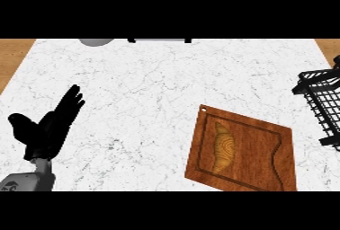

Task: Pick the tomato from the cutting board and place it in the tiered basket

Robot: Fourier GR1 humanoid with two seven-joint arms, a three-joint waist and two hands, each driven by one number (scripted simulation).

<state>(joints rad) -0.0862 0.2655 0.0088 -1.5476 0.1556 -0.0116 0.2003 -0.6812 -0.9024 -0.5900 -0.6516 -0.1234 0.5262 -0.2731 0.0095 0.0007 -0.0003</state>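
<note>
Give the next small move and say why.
Probably bring the right hand into view near the tiered basket: the tomato still lies on the cutting board, and only the left hand shows, resting open at the left.

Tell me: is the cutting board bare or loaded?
Loaded: a yellowish, crescent-shaped item lies on the left part of the cutting board.
</note>
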